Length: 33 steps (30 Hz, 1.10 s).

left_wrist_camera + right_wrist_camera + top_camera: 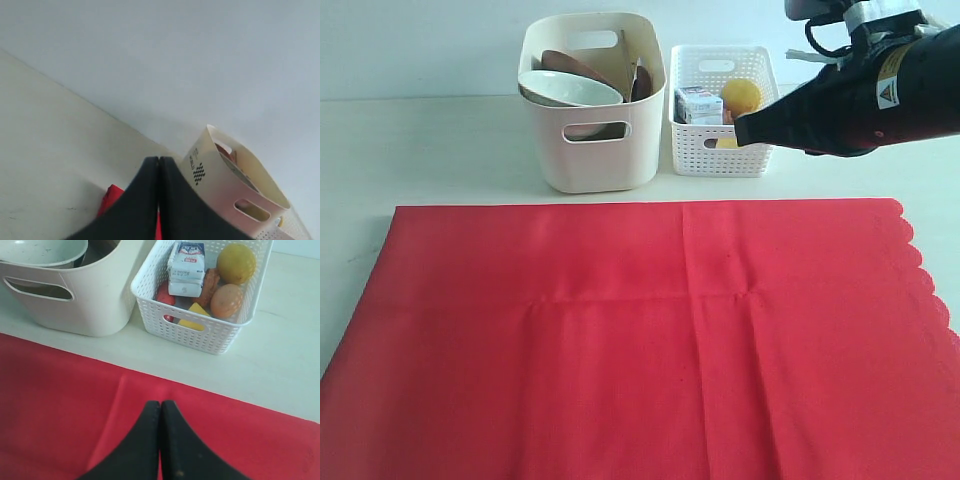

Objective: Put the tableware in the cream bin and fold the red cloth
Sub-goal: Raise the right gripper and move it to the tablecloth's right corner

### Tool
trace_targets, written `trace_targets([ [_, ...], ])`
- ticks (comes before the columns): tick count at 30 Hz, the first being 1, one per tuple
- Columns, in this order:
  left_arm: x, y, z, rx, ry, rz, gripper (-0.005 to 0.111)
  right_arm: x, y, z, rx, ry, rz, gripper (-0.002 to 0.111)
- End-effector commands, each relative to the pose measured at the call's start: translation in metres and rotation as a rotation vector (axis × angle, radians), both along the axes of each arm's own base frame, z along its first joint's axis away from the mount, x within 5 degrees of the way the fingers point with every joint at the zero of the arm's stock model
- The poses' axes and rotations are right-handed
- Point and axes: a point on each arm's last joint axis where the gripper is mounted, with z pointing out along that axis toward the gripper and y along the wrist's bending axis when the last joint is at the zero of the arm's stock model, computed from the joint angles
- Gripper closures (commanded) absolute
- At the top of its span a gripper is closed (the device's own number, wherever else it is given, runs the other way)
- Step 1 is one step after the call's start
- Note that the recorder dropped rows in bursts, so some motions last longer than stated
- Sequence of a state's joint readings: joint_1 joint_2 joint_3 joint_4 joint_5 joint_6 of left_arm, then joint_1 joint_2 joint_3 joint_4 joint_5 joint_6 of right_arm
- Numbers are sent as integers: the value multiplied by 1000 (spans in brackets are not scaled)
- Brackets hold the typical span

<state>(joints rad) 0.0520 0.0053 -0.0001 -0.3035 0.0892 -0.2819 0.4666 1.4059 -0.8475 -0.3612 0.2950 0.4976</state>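
The bowl [570, 90] sits in the bin [592, 150]; clearing looks done. The cloth [640, 340] lies flat, unfolded, so folding remains. Left gripper [158, 160] and right gripper [160, 405] are clenched, empty.

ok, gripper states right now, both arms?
Left gripper: jaws shut, holding nothing.
Right gripper: jaws shut, holding nothing, over the red cloth.
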Motion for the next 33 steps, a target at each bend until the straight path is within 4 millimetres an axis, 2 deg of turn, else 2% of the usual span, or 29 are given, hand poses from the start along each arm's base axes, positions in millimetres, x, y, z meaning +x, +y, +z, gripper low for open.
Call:
trace_targets([
  [1, -1, 1, 6, -111, -75, 9, 104, 1, 1, 1, 13, -28, 13, 108],
  [3, -1, 2, 9, -106, -103, 17, 104, 2, 2, 1, 15, -32, 16, 108],
  [9, -4, 3, 39, -15, -175, 27, 104, 3, 3, 1, 11, -45, 29, 108],
  [15, 18, 4, 54, 16, -53, 30, 104, 4, 4, 3, 5, -74, 51, 108],
  [19, 41, 3, 56, 81, 114, 7, 104, 4, 4, 3, 6, -76, 51, 108],
  [23, 64, 2, 47, 151, 319, -37, 104, 4, 4, 3, 6, -76, 51, 108],
  [26, 77, 1, 30, 164, 494, -77, 104, 4, 4, 3, 7, -75, 51, 108],
  [33, 98, 2, 0, 123, 698, -93, 104, 4, 4, 3, 4, -71, 49, 108],
])
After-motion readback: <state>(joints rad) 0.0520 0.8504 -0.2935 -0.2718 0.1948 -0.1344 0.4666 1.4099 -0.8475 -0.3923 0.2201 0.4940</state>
